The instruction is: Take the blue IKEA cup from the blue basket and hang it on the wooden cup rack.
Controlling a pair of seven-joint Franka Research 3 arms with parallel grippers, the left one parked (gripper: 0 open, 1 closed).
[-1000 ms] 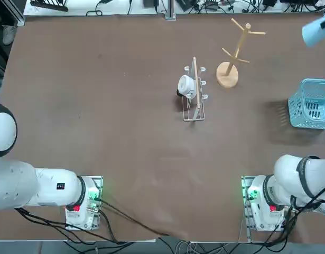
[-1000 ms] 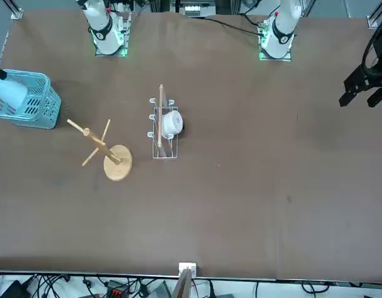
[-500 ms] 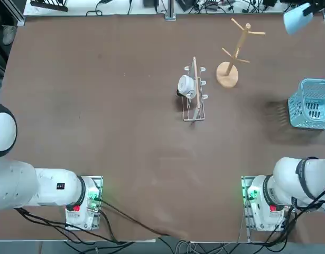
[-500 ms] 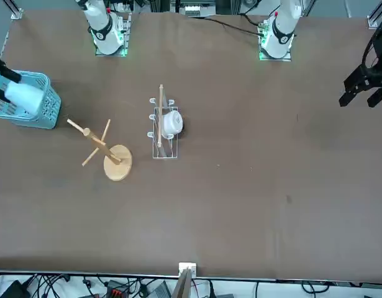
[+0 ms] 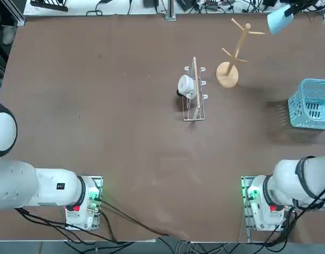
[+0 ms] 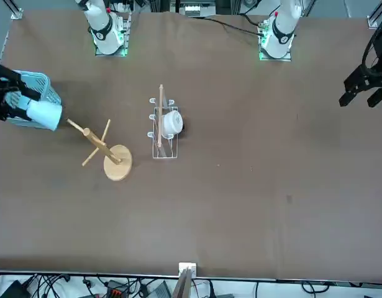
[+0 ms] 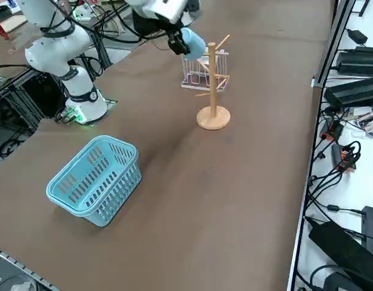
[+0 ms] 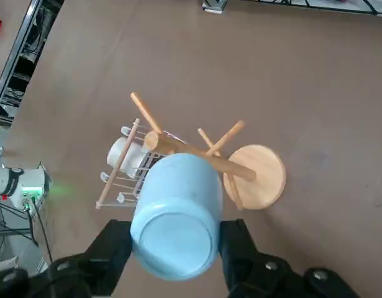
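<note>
From left to right in the top view, you are seeing one person's shoe [image 5: 9,35] showing beyond the table [image 5: 114,121], then one wire rack [image 5: 194,119] that is carrying one white mug [image 5: 186,85] on its side. Just to the right, one wooden cup rack [image 5: 226,75] is standing on its round base, its pole presenting four visible pegs, two near the top and two lower down. These pegs are lying between the wire rack and the task's object, and they are forming the nearest obstacle on that side. Farther right, you are finding one blue cup [image 5: 280,20] hanging above the table, near the upper pegs but apart from them, its body tilting. In the right wrist view, its closed bottom is facing you; any lettering there is too faint to tell. The right gripper [image 8: 177,239] is clamping this cup, its two dark fingers [image 8: 119,239] pressing on opposite sides of the wall. At the far right, one blue basket [image 5: 310,114] with slotted sides is resting upright on the table, well apart from the wooden cup rack and nearer to you than the cup is.
</note>
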